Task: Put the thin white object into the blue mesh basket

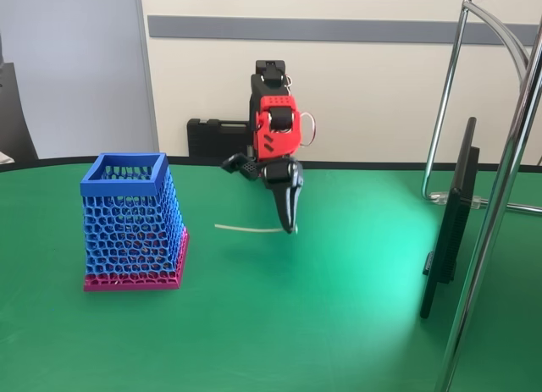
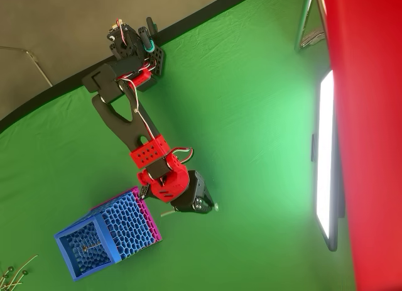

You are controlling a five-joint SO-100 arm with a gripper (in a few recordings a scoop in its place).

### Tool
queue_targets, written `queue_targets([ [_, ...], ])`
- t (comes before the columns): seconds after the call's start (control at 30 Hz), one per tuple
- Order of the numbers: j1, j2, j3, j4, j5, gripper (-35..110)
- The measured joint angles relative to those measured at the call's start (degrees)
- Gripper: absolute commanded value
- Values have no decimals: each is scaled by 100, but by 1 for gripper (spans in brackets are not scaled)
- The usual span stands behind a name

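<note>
Your tool (image 1: 290,225) is pinched shut on one end of the thin white object (image 1: 246,229), which sticks out level toward the blue mesh basket (image 1: 134,223) in the fixed view. The stick hangs clear of the green tabletop (image 1: 322,324), so you are in the carry step: lifted, not yet delivered. In the overhead view the tool (image 2: 204,206) sits just beside the basket (image 2: 107,234), which stands near the tabletop's lower left corner in that view. The stick is held below the basket's rim (image 1: 124,187) (judging from the fixed view), so your next move likely calls for raising it above the rim, bringing it over the opening, then tipping the free end down before you let go. Watch that the long stick does not catch the mesh wall.
</note>
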Motion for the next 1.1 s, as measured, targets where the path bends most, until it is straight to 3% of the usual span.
queue_targets([
  [0.23, 396, 1099, 167, -1257, -1081, 1],
  [0.37, 765, 1582, 308, -1582, -1134, 0],
  [0.67, 2101, 2224, 510, -1626, 387, 0],
  [1.1, 2672, 2250, 677, -1239, 1881, 2],
])
